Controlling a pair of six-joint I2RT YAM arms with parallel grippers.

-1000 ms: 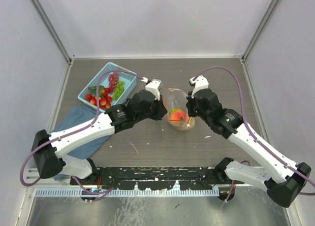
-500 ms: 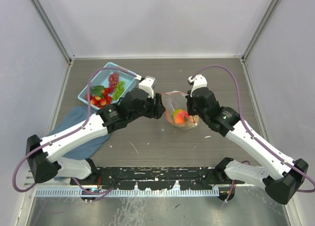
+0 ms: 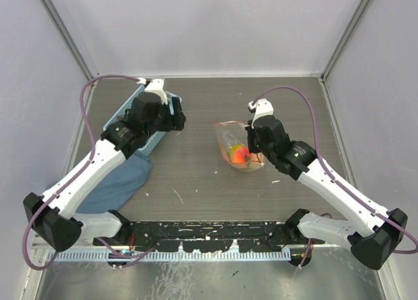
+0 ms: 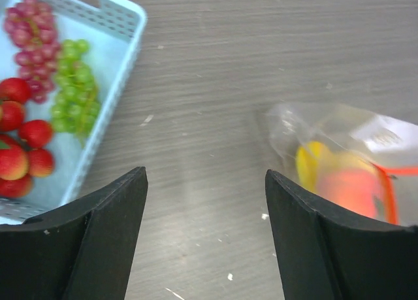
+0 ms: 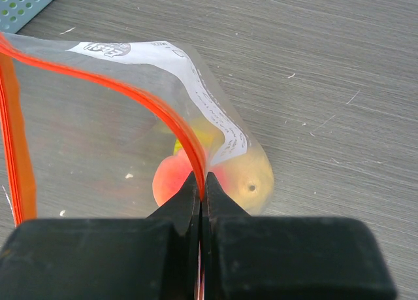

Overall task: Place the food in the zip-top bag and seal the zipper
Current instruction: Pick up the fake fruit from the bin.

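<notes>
The clear zip-top bag (image 3: pixel 234 143) lies mid-table with an orange-pink peach (image 5: pixel 171 179) and a yellow fruit (image 5: pixel 256 181) inside. My right gripper (image 5: pixel 201 182) is shut on the bag's red-orange zipper (image 5: pixel 166 120), holding the mouth edge up; the same gripper (image 3: pixel 252 148) sits at the bag's right side. More food lies in the basket: purple grapes (image 4: pixel 29 29), green grapes (image 4: pixel 73 84) and red berries (image 4: pixel 23 143). My left gripper (image 4: pixel 206 176) is open and empty above bare table between basket and bag, and appears by the basket's right edge in the top view (image 3: pixel 177 119).
The light blue basket (image 4: pixel 124 51) stands at the back left, largely hidden under my left arm in the top view. A blue cloth (image 3: pixel 121 182) lies at the near left. Grey walls enclose the table on three sides.
My left gripper opened and let go at the bag's mouth, then the left arm swung back and left to the basket. The right gripper kept its pinch on the zipper.
</notes>
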